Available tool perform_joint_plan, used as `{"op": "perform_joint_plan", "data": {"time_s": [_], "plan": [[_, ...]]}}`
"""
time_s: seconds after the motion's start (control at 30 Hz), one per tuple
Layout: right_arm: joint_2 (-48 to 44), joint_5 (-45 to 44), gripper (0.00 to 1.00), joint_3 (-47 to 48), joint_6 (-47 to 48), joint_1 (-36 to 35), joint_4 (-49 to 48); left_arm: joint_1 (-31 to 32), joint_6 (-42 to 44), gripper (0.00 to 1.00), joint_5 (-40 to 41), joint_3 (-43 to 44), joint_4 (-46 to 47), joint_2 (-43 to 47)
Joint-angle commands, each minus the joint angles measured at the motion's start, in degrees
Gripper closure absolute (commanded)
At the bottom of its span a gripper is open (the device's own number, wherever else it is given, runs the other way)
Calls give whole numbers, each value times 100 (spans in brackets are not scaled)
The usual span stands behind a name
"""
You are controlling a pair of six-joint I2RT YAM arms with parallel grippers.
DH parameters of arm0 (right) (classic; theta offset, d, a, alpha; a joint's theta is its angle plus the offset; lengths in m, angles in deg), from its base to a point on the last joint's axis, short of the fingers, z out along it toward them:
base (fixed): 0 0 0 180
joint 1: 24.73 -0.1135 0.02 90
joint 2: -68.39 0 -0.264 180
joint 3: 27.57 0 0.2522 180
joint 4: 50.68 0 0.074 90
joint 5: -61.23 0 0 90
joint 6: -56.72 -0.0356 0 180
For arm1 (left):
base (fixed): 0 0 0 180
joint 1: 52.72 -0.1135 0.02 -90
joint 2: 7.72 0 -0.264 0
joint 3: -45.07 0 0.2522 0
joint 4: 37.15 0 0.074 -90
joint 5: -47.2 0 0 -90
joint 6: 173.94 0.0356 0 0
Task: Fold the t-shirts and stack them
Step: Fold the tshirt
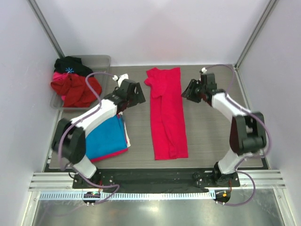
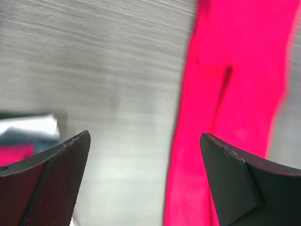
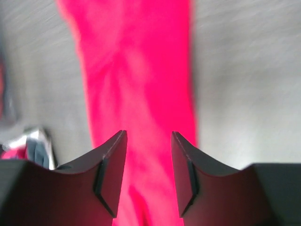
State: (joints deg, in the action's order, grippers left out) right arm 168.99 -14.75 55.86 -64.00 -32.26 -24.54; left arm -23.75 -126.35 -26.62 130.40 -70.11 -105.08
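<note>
Top cam: whole crimson-pink tee (image 1: 167,115), long strip at centre of table (image 1: 207,136), blue tee (image 1: 106,136) folded left of it. Wrist cams, blurry, show the jaws: left gripper (image 2: 143,141) wide apart, right gripper (image 3: 149,136) narrower gap, nothing gripped.

White walls (image 1: 141,28), grey wood-grain table (image 1: 207,136), metal corner posts (image 1: 44,23).

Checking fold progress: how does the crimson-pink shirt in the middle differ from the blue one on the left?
The crimson-pink shirt is a long narrow strip; the blue shirt a compact rectangle. The blue one rests on a pink-red shirt; the crimson-pink one on bare table. Both lie flat.
</note>
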Motion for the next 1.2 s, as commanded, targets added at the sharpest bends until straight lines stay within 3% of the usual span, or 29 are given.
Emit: {"op": "perform_joint_plan", "data": {"time_s": [0.0, 0.1, 0.23, 0.37, 0.5, 0.7, 0.93, 1.03, 1.17], "plan": [[-1242, -707, 53, -1030, 216, -415, -26, 99, 172, 0, 18, -599, -268, 858], [-2007, -707, 52, -1675, 356, -845, 325, 485, 234, 0, -168, -1109, -374, 1499], [-2771, -874, 40, -2281, 506, -1705, 835, 1031, 6, 2, -159, -1872, -409, 2282], [-3404, -1129, 38, -3018, 112, -2286, 977, 1382, -179, 4, -230, -2330, -348, 2959], [-3442, -1112, 37, -3266, -91, -2813, 977, 1471, -311, 5, -282, -2630, -347, 3372], [-3021, -1200, 41, -3232, -496, -3727, 731, 1559, -408, 6, -432, -2867, -312, 3294], [-2860, 11, 46, -3064, -1111, -4168, -6, 1638, -505, 6, -441, -2964, -277, 3180], [-3412, -162, 44, -3047, -1156, -4186, 27, 1734, -566, 6, -485, -3017, -190, 3162], [-3731, -926, 44, -2837, -1033, -4178, 764, 2146, -803, 6, -459, -3070, 30, 2995]]}}
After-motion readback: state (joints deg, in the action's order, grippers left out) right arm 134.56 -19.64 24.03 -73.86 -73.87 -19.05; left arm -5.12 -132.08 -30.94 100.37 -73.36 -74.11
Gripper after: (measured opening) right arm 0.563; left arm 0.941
